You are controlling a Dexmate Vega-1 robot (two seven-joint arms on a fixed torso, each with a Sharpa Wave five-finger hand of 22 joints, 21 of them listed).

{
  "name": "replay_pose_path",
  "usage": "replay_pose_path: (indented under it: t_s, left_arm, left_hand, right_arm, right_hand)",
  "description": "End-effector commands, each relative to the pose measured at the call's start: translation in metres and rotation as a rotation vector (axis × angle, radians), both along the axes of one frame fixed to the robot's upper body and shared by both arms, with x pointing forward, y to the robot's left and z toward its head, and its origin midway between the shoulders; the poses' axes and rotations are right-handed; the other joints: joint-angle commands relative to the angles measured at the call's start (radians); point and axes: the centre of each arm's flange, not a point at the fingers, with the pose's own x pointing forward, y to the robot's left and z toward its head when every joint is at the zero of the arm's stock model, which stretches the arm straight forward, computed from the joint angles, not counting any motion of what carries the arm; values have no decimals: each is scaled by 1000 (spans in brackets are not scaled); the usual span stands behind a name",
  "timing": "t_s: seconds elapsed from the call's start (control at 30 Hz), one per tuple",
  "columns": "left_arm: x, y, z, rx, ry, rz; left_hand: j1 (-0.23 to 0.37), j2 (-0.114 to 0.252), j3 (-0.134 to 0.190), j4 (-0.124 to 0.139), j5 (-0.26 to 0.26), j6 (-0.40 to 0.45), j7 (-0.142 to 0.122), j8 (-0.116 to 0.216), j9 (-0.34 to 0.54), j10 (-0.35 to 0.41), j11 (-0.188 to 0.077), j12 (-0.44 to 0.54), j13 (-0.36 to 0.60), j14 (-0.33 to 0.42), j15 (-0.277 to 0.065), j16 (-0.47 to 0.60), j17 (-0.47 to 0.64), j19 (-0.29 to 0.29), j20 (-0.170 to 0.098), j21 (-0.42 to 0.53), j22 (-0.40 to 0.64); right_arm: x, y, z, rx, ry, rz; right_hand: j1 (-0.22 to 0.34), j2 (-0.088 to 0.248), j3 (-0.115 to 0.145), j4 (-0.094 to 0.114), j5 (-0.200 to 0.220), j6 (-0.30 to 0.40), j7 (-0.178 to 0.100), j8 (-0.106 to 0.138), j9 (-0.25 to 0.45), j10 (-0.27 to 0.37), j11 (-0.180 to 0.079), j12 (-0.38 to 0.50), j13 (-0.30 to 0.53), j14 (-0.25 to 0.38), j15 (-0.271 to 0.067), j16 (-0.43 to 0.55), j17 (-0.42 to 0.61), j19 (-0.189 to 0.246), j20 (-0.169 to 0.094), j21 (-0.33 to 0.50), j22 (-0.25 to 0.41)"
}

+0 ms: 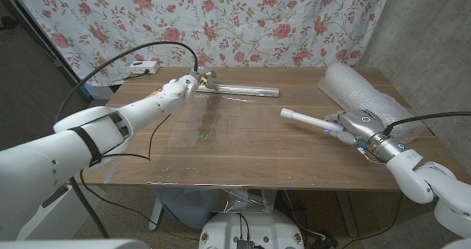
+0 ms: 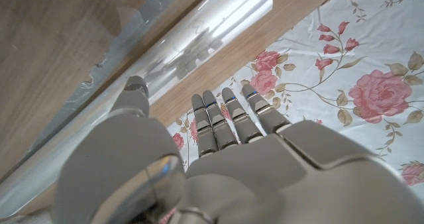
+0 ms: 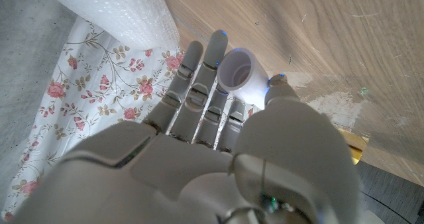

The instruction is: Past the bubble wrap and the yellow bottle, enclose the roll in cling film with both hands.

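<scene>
1. Holding the white roll [image 1: 309,121] by one end, the right hand [image 1: 358,125] has its fingers closed around the tube; the far end sticks out over the table [image 1: 243,160].
2. It looks light, stiff and smooth, so likely slippery; an end grip seems wisest.
3. The left hand [image 1: 190,83] reaches the cling film roll [image 1: 239,91], fingers extended; whether it grips, I cannot tell.
4. A film sheet [image 1: 206,127] lies spread between them, flimsy and clingy.

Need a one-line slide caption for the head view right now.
Left hand at the cling film roll, right hand holding a white tube beside the bubble wrap.
</scene>
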Motion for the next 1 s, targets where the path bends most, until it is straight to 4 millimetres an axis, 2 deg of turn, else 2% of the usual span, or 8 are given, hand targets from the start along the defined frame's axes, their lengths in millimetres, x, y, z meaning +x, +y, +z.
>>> replay_pose_path:
  t_s: [0.03,0.1,0.2,0.8,1.0]
  left_arm:
    - [0,3,-4,25,28,43]
    - [0,1,-5,71,31,60]
    - [2,5,-4,28,52,55]
    - [15,0,-9,30,86,68]
    - [19,-2,-11,20,95,62]
  left_hand:
    - [7,-9,-9,2,6,4,-1,8,3,9,0,5,5,4,-6,1,5,9,-4,0,3]
    - [9,-11,-10,2,7,2,-1,8,3,4,1,4,7,-2,-6,-3,4,11,-3,0,3]
    - [12,-12,-12,3,7,-6,-2,5,3,-2,2,2,10,-12,-3,-9,3,12,-3,0,3]
    - [6,-19,-20,12,9,-21,-1,2,3,-13,4,-5,19,-16,2,-22,-9,34,-4,5,3]
    - [11,-19,-21,11,9,-22,-2,2,3,-21,7,-11,22,-48,11,-39,-15,31,1,2,3]
  right_arm:
    - [-1,-4,-3,8,4,-6]
    - [-1,-4,-4,9,5,-6]
    - [-1,-3,-5,9,8,-5]
    - [0,-4,-7,15,23,-6]
    - [1,-4,-8,16,27,-10]
  right_hand:
    - [8,20,339,85,5,26,-20,-5,5,64,-59,6,5,6,-73,-3,4,-3,-121,9,-2]
    - [8,21,339,85,5,27,-20,-6,5,63,-60,4,4,6,-73,-5,4,-4,-121,12,-4]
    - [7,21,339,84,5,29,-20,-6,6,65,-61,2,3,6,-73,-7,3,-6,-121,16,-7]
    - [5,20,340,82,5,31,-20,-12,7,66,-60,-1,8,11,-73,-11,8,-13,-121,32,-20]
    - [4,20,340,81,5,32,-20,-13,10,68,-57,-4,9,12,-73,-13,10,-17,-121,40,-27]
